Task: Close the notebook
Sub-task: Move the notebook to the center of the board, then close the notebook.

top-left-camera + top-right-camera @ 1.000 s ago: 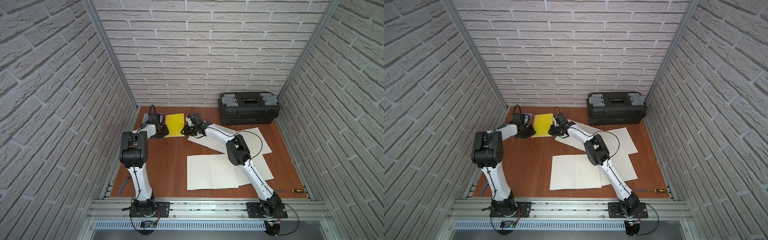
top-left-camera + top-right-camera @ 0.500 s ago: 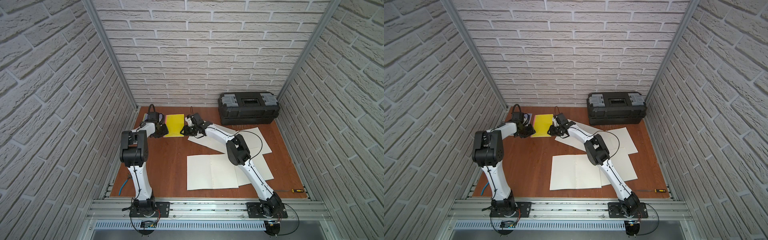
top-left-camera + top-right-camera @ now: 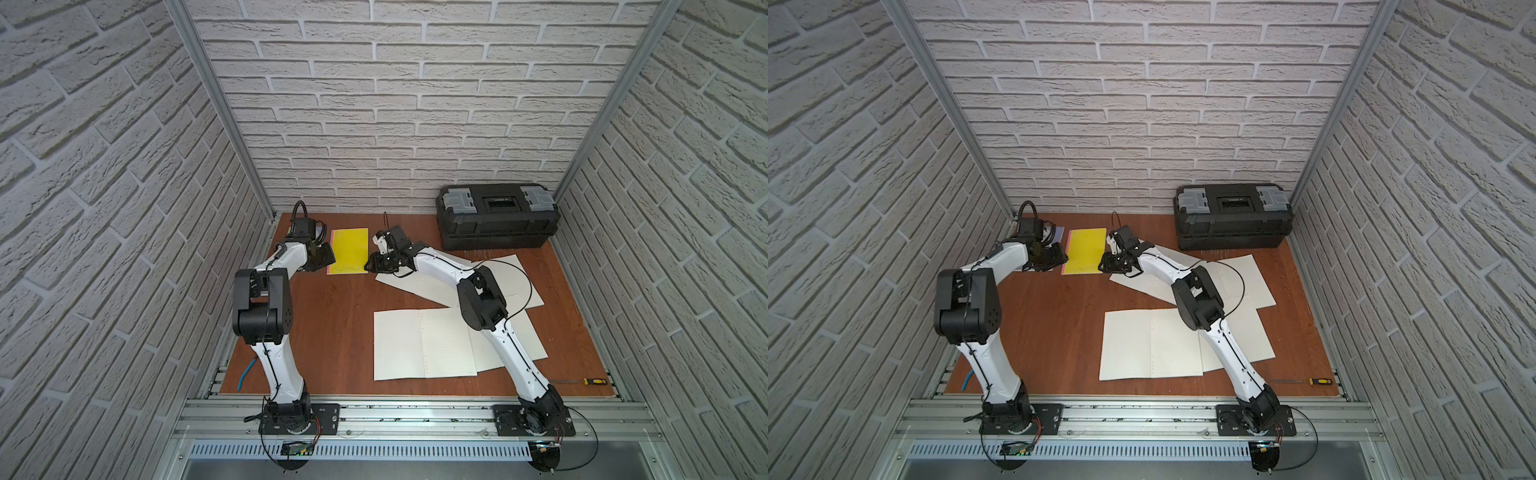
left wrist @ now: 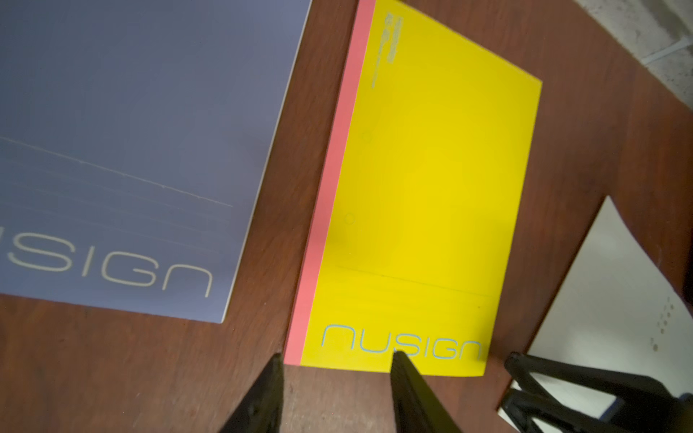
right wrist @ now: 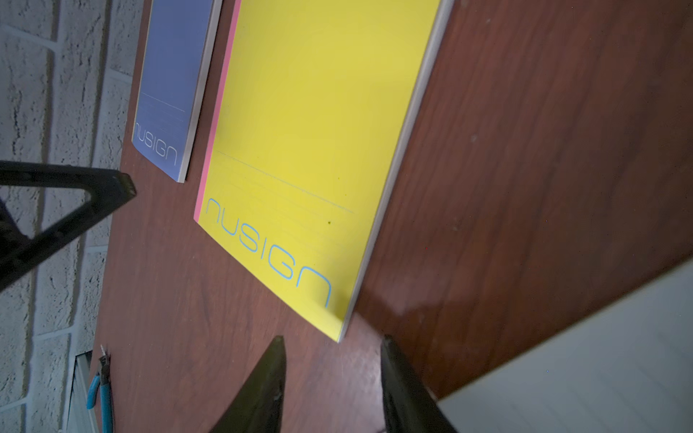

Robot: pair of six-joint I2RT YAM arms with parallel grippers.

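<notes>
While both arms reach toward the back of the reddish-brown wooden table (image 3: 332, 332), the yellow notebook with a pink spine strip (image 3: 350, 249) lies flat and closed there, cover up, between the two pincers. The left pincer (image 4: 337, 356) sits at the notebook's near edge by the spine, its jaws apart and holding nothing. One fingertip (image 4: 403, 371) overlaps the cover's edge in the wrist view, though whether it touches I cannot tell. The right pincer (image 5: 333, 340) is at the opposite near corner, jaws likewise apart and holding nothing, with that corner just ahead of the gap. On the spine side lies a closed blue-grey notebook (image 4: 131, 131), apart from the yellow one. Nearer the front, an open notebook with white lined pages (image 3: 424, 349) lies flat, and more open white pages (image 3: 432, 289) lie partly under the right arm. A black plastic toolbox (image 3: 496, 216) stands in the back right corner.
</notes>
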